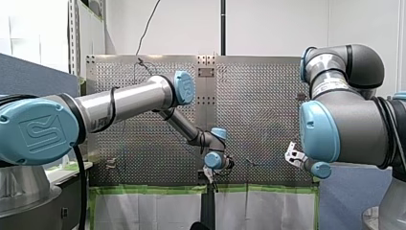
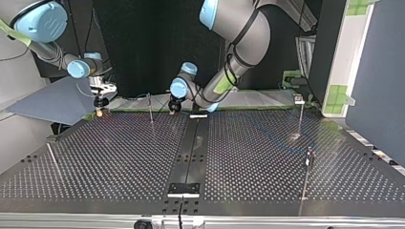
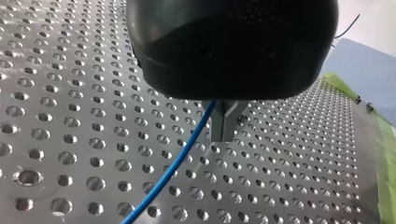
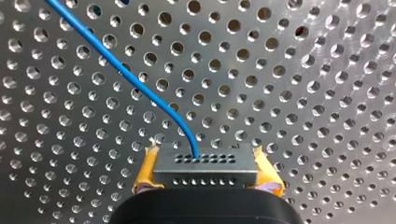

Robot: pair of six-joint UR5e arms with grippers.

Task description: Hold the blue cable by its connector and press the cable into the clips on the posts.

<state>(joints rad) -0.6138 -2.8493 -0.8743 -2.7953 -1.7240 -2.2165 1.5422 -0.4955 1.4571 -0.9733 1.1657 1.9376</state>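
The grey connector [image 4: 205, 176] sits squarely between the yellow pads [image 4: 145, 169] of my right gripper [image 4: 205, 163], which is shut on it. The blue cable [image 4: 135, 79] leaves the connector's top face and curves away over the perforated plate. In the left wrist view my left gripper [image 3: 224, 135] has its metal fingers shut, and the blue cable [image 3: 182, 158] runs out from them toward the plate. In the top view my left gripper [image 2: 174, 109] is near the table's far middle and my right gripper [image 2: 99, 106] at the far left, with a thin post [image 2: 150, 109] between them.
The perforated table [image 2: 119, 157] has a dark centre strip [image 2: 188, 152]. Two more thin posts stand at the top view's right, one far [image 2: 300, 117] and one nearer [image 2: 308, 171]. A slanted rod [image 2: 53, 160] lies at its left. Green tape [image 1: 158, 189] edges the table.
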